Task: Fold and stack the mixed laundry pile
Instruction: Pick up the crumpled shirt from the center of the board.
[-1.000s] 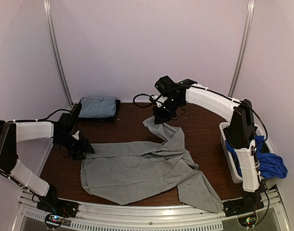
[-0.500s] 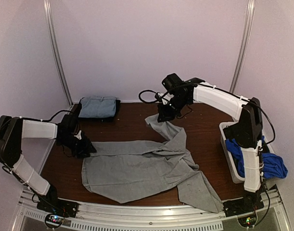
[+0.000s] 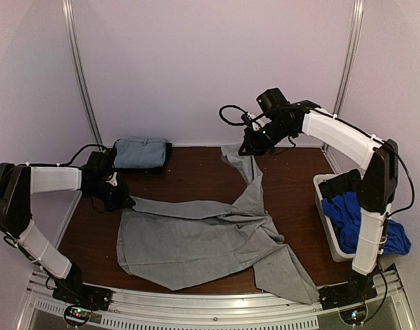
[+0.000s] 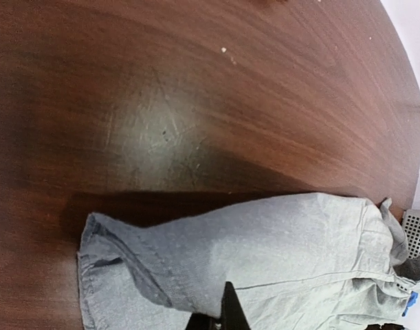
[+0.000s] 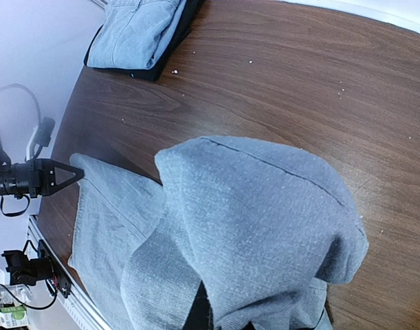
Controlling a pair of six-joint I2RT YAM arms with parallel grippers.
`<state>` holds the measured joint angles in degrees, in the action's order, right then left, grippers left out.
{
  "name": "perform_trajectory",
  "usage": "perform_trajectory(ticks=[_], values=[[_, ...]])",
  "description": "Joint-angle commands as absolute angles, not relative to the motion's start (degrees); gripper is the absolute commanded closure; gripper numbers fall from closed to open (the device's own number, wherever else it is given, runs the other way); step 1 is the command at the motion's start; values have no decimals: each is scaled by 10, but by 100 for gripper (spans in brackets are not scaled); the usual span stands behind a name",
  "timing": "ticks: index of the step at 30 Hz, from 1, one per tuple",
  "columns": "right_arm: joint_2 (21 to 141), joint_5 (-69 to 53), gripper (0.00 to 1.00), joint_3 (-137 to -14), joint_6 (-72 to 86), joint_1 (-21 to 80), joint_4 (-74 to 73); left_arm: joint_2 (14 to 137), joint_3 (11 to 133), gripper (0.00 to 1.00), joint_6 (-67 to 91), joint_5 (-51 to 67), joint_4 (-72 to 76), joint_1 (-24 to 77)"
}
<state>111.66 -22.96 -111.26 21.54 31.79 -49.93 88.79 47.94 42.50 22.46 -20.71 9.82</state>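
Light grey trousers (image 3: 196, 240) lie spread across the brown table (image 3: 189, 180). My left gripper (image 3: 120, 201) is shut on their left corner, where the hem (image 4: 148, 275) bunches over the dark fingertip (image 4: 230, 313). My right gripper (image 3: 249, 149) is shut on one leg end and holds it lifted above the back of the table. That cloth (image 5: 264, 227) hangs down from the right fingers. A folded light blue shirt (image 3: 139, 151) sits on a dark piece at the back left. A royal-blue piece (image 3: 364, 220) hangs over the bin.
A white plastic bin (image 3: 328, 223) stands at the table's right edge beside the right arm's base. The folded stack (image 5: 137, 31) is in the far left corner. Metal rails run along the near edge (image 3: 210, 297), and walls close in the back and sides.
The left gripper has shut on the trousers' left corner. The right gripper has moved up and toward the back right, pulling the leg end off the table.
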Motion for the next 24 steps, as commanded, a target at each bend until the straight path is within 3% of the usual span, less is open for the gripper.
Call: perform_trajectory(ticks=[1,9,16,20,24], values=[[1048,-217,100,-1095,233,279,-487,865,523,100,418,209,-227,97],[872,-128,100,-1019,285,166,-415,797,641,100,415,236,-277,68],[789,-28,100,-1019,260,161,-413,802,682,100,408,323,-279,69],[818,-37,100,-1040,241,219,-421,799,668,100,397,333,-290,71],[867,13,100,-1041,245,368,-436,796,646,100,399,299,-310,71]])
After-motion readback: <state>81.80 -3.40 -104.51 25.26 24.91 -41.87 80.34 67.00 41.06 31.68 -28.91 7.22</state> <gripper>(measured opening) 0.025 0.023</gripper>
